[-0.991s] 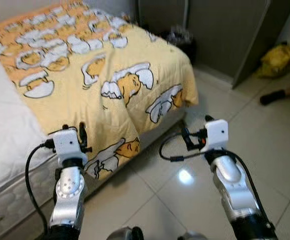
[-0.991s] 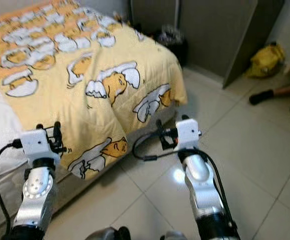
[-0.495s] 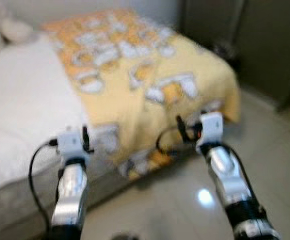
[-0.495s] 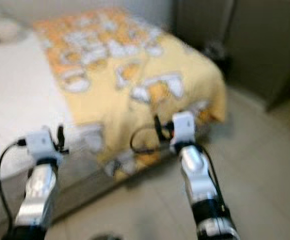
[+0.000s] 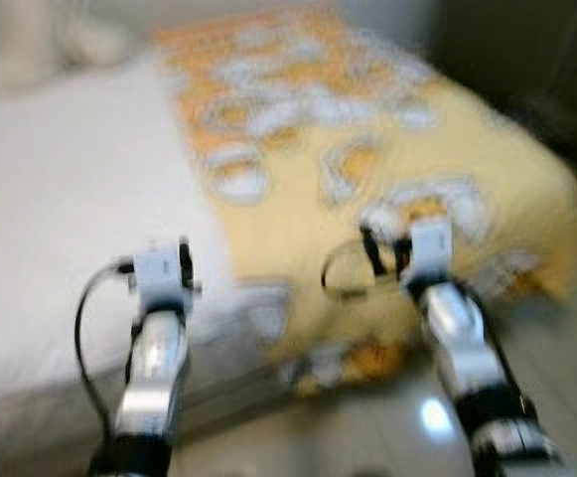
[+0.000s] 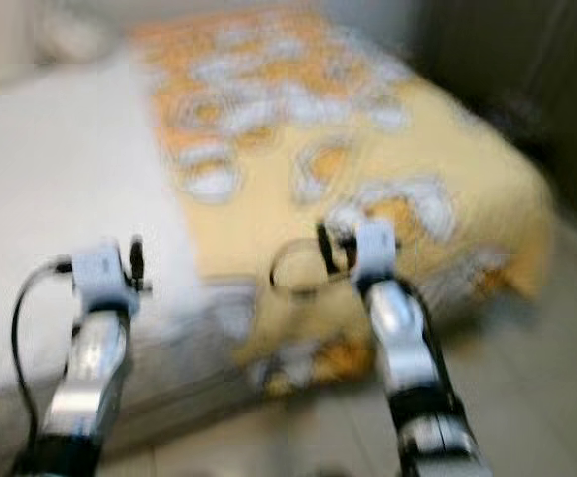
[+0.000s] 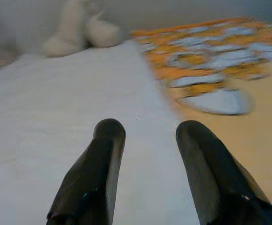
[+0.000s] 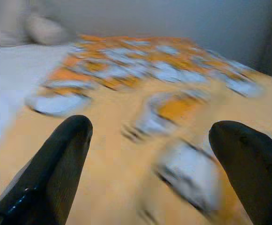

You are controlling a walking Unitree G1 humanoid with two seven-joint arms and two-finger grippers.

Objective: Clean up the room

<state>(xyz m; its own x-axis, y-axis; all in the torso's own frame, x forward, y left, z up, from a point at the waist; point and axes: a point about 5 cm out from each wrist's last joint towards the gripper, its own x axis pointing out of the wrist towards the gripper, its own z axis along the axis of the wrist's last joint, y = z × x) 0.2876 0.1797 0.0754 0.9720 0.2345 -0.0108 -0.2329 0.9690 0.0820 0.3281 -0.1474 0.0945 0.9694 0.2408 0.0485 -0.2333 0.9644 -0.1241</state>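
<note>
Silver arms, white wrist boxes, looping black cables

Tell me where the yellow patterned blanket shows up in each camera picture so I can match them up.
Left eye view: the yellow blanket covers the bed's right half, top centre down to the foot.
Right eye view: the same, running behind the right gripper.
Left wrist view: upper right, beyond the left gripper.
Right wrist view: across most of the picture.
Shared landmark: the seam where the blanket meets the white sheet.
</note>
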